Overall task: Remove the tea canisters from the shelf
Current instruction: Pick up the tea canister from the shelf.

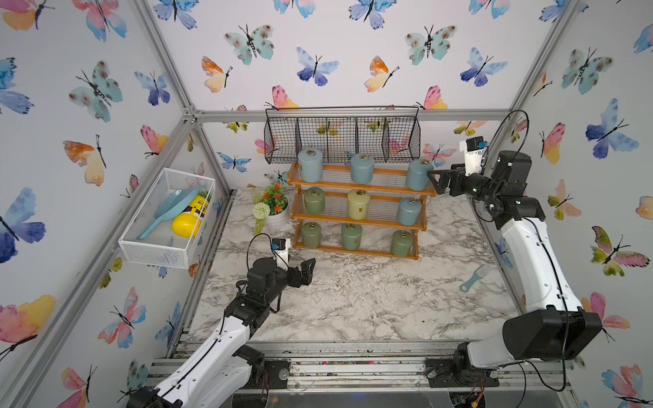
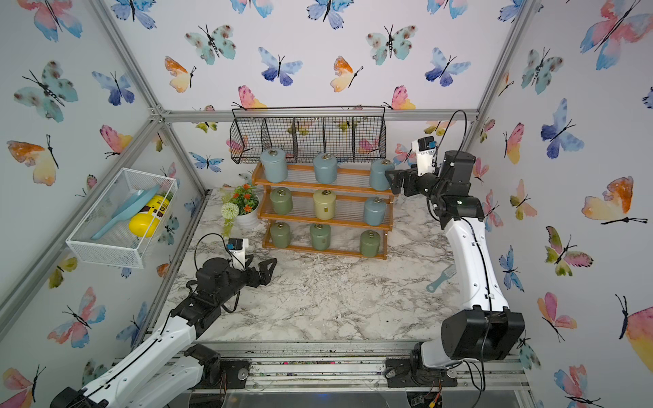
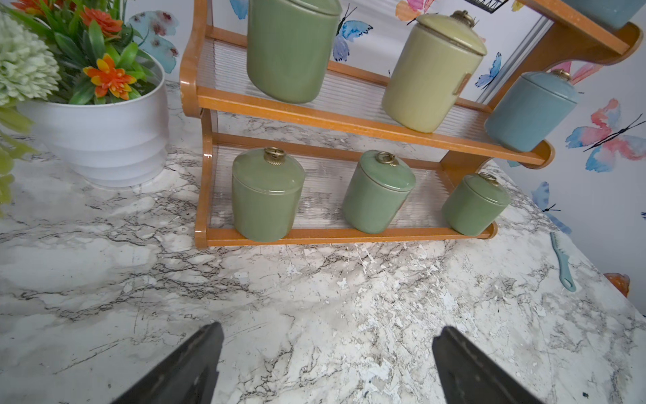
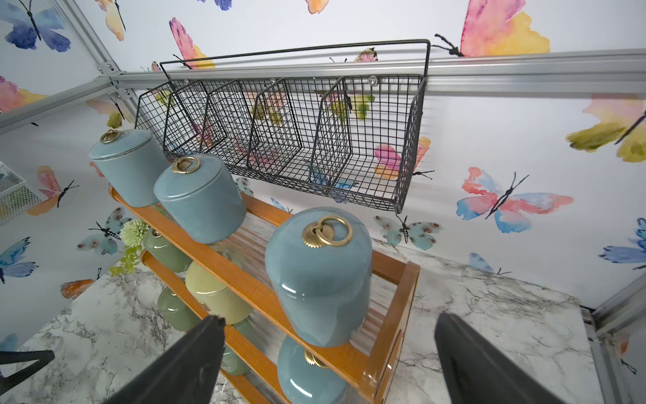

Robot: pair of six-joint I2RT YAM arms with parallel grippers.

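The shelf (image 1: 364,186) stands at the back of the marble table. Its top tier holds three pale blue tea canisters (image 1: 310,166), the middle tier a green, a cream (image 1: 358,205) and a blue one, the bottom tier three green ones (image 3: 267,199). My right gripper (image 1: 434,182) hangs open at the top tier's right end. The rightmost blue canister (image 4: 320,276) stands just ahead between its spread fingers (image 4: 195,353), with no contact visible. My left gripper (image 1: 308,272) is open and empty over the table, in front of the bottom tier's left end (image 3: 201,196).
A black wire basket (image 1: 341,136) hangs on the back wall just above the top tier. A white flower pot (image 1: 277,215) stands left of the shelf. A white mesh basket (image 1: 166,219) on the left wall holds a yellow bottle. A blue comb (image 1: 473,279) lies at right.
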